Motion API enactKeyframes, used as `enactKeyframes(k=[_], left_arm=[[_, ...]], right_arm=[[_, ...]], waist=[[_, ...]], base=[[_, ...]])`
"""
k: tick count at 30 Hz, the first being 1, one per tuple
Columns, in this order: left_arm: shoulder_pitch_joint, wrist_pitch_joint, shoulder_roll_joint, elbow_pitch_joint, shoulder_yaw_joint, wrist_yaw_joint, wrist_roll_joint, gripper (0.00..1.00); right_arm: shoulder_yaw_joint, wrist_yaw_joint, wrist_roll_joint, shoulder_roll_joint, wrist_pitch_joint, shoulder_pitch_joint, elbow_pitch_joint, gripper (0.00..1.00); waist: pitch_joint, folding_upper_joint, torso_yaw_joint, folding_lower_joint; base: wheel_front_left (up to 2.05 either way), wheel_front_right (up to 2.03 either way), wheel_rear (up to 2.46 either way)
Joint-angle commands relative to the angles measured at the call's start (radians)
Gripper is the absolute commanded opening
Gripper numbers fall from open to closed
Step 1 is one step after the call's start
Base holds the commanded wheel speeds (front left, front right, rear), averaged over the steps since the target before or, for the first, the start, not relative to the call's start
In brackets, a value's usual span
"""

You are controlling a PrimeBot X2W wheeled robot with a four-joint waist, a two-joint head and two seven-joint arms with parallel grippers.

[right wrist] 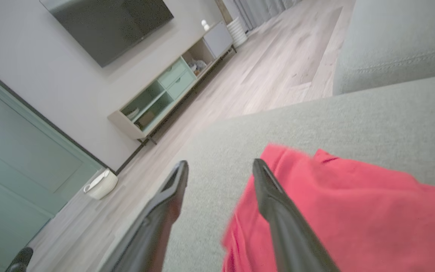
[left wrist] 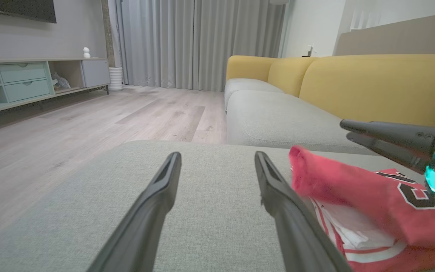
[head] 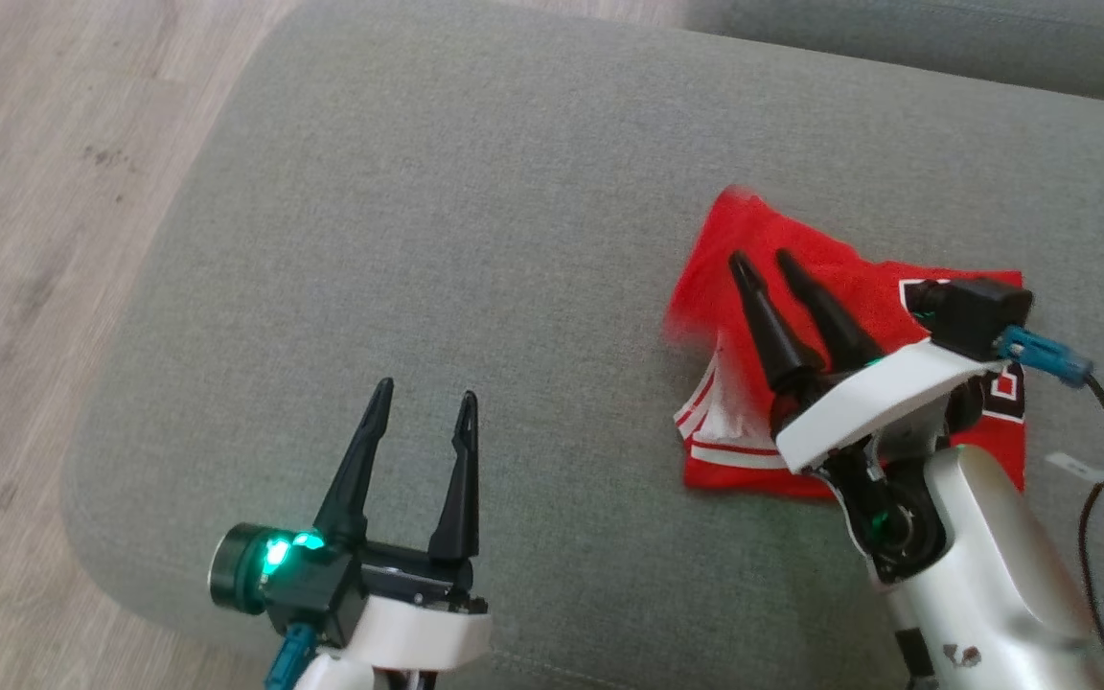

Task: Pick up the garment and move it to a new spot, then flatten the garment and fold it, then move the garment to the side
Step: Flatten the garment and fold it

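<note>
The garment (head: 839, 287) is a red jersey with white trim and black lettering, lying folded on the right part of the grey cushion (head: 475, 240). My right gripper (head: 761, 257) hovers over the jersey's left half, its fingers apart and nothing between them. In the right wrist view the red cloth (right wrist: 353, 211) lies under and to the right of the right gripper (right wrist: 219, 163). My left gripper (head: 425, 393) stands open over bare cushion, well to the left of the jersey. The left wrist view has the left gripper (left wrist: 217, 154) with the jersey (left wrist: 372, 204) to its right.
The cushion's rounded left edge drops to a pale wood floor (head: 34, 192). Another grey seat (left wrist: 278, 121) with yellow backrests (left wrist: 372, 83) lies beyond. A TV stand (left wrist: 21, 83) and curtains (left wrist: 198, 41) line the far walls. A black cable (head: 1103, 450) trails from the right wrist.
</note>
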Motion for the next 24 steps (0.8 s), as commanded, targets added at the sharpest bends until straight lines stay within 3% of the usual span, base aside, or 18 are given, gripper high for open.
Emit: enactKeyframes(k=[1, 7, 14, 17, 24], left_arm=[[-0.049, -0.005, -0.006, -0.026, 0.021, 0.007, -0.010, 1.00], [-0.048, -0.005, -0.007, -0.020, 0.032, 0.018, -0.035, 1.00], [-0.015, -0.005, -0.007, 0.013, 0.075, 0.028, -0.057, 1.00], [0.009, -0.005, -0.007, 0.030, 0.096, 0.035, -0.059, 1.00], [0.062, -0.005, -0.007, 0.074, 0.137, 0.024, -0.028, 1.00]], right_arm=[[0.015, -0.001, 0.007, 0.016, -0.035, -0.048, -0.031, 1.00], [-0.033, -0.001, -0.051, 0.004, -0.176, -0.036, -0.024, 1.00], [-0.119, -0.001, -0.159, -0.107, -0.372, 0.084, -0.022, 1.00], [-0.136, -0.001, -0.258, -0.146, -0.410, 0.157, -0.006, 1.00], [-0.210, -0.001, -0.362, -0.096, -0.418, 0.322, -0.046, 1.00]], waist=[[0.001, 0.0000, -0.001, 0.0000], [-0.039, 0.0000, -0.062, 0.0000], [-0.117, 0.0000, -0.159, 0.0000], [-0.155, 0.0000, -0.189, 0.0000], [-0.214, 0.0000, -0.229, 0.0000]], base=[[0.00, 0.00, 0.00], [0.00, 0.00, 0.00], [0.00, 0.00, 0.00], [0.00, 0.00, 0.00], [0.00, 0.00, 0.00]])
